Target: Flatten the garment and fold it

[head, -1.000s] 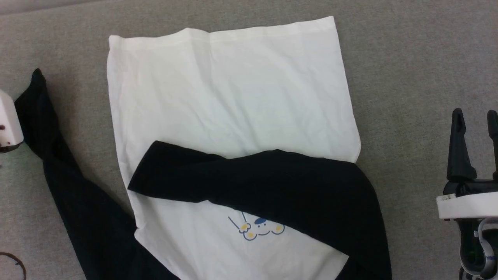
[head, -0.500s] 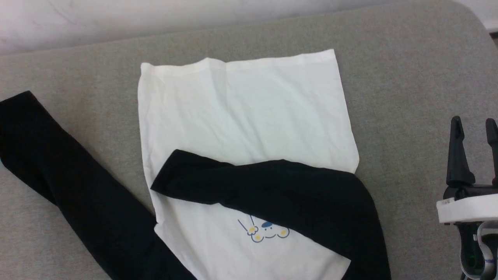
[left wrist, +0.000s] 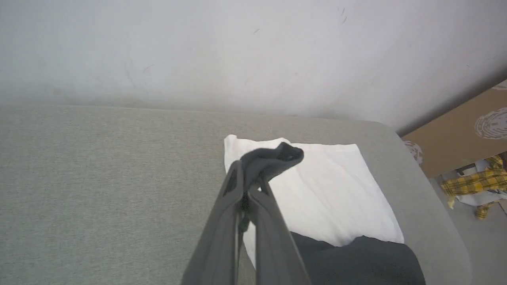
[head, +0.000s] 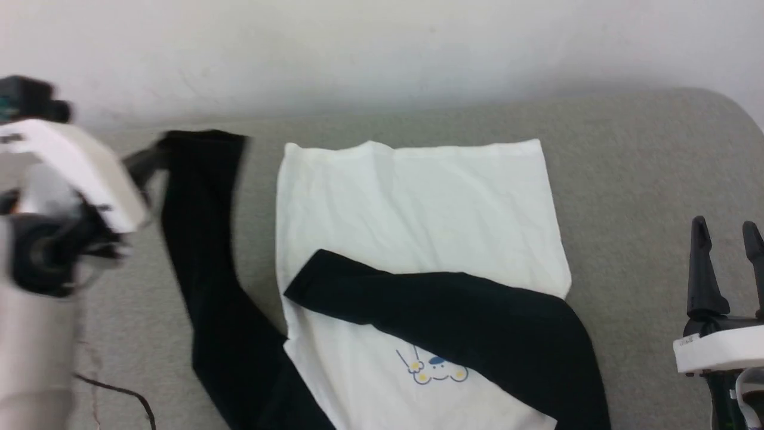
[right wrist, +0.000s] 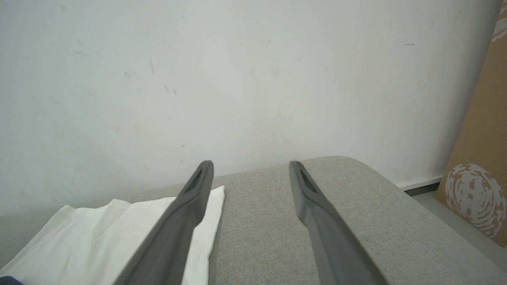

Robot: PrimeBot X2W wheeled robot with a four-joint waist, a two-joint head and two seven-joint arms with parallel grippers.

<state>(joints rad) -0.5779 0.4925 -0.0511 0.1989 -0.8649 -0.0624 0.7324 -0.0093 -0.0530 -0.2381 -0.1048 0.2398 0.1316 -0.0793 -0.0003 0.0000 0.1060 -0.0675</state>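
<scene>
Item: long-sleeved shirt with cream-white body and black sleeves (head: pixel 418 227), laid front-up at the centre of a grey fabric-covered surface (head: pixel 644 179), hem toward 12 o'clock in the head view, chest and small blue-line cartoon print (head: pixel 436 370) toward 6 o'clock. Right-hand black sleeve (head: pixel 465 316): already folded across the chest, cuff pointing to 9 o'clock, lying on the body. Left-hand black sleeve (head: pixel 209 251): off the body, running from 7 o'clock up to 11 o'clock, its cuff lifted. Left gripper (left wrist: pixel 247 178): jaws pinched tight on that cuff, a bunch of dark cloth poking past the fingertips; blurred in the head view at 10 o'clock. Right gripper (head: pixel 725 230): jaws spread wide, nothing between them, parked at 4 o'clock, well apart from the shirt. Step in hand, as judged: folding the second sleeve over the body. Handling note: carry the cuff low toward 3 o'clock so that the sleeve creases at the shoulder seam; avoid tugging, which would likely drag the flattened body askew; lay the sleeve flat alongside the first, and release only once the cuff rests on cream cloth.
</scene>
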